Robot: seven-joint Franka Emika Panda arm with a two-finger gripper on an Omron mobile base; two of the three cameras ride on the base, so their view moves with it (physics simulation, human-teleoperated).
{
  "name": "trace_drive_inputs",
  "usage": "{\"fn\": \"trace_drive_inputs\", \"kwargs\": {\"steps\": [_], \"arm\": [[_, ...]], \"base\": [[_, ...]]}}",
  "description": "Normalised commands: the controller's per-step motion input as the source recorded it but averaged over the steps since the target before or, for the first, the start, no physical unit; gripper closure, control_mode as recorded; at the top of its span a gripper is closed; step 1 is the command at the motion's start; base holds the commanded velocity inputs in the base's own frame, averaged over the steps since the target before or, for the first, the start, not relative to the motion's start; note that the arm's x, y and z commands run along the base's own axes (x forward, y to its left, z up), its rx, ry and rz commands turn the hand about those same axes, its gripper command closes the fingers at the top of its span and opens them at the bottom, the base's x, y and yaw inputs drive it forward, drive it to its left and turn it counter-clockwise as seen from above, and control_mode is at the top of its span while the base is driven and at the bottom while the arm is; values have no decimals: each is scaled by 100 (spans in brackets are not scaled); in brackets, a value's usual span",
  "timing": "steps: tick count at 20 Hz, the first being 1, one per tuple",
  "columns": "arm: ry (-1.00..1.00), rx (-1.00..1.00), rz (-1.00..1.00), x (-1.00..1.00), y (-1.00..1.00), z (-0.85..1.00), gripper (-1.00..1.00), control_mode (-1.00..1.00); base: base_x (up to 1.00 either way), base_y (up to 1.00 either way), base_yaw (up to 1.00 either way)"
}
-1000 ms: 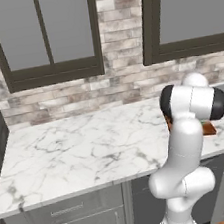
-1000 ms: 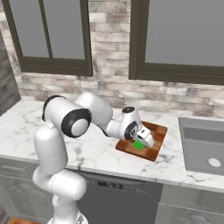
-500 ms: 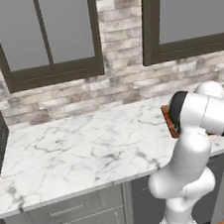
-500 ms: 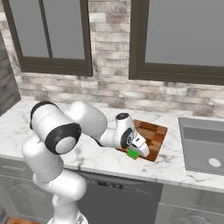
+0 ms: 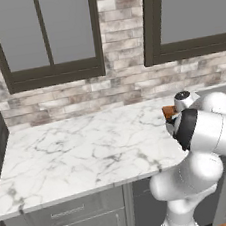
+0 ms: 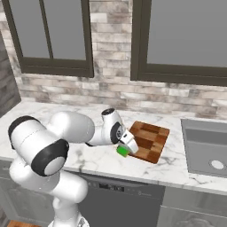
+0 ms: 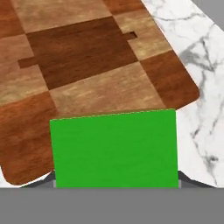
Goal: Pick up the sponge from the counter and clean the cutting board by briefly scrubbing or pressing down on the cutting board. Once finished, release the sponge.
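With the jaws gripping the sponge (image 6: 123, 151) at the cutting board's (image 6: 150, 139) near edge, only release seemingly remains.

support: my counter (image 6: 88, 162), white marble with grey veins, over grey drawers | on it: cutting board (image 6: 150, 139), reddish-brown checkered wood, lying flat near the front edge (sink set in beside it, to the right)

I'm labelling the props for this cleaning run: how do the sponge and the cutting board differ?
The sponge is plain bright green; the cutting board is patchwork brown wood. The sponge is far smaller than the board. The sponge sits in the gripper at the board's near edge; the board lies flat on the counter. Both are rectangular.
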Motion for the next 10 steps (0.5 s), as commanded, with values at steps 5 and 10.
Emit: {"fn": "trace_drive_inputs", "kwargs": {"steps": [5, 10], "arm": [[2, 0, 0, 0, 100, 25, 100, -100], [0, 0, 0, 4, 100, 0, 100, -100]], "base": [[0, 0, 0], [0, 0, 0]]}}
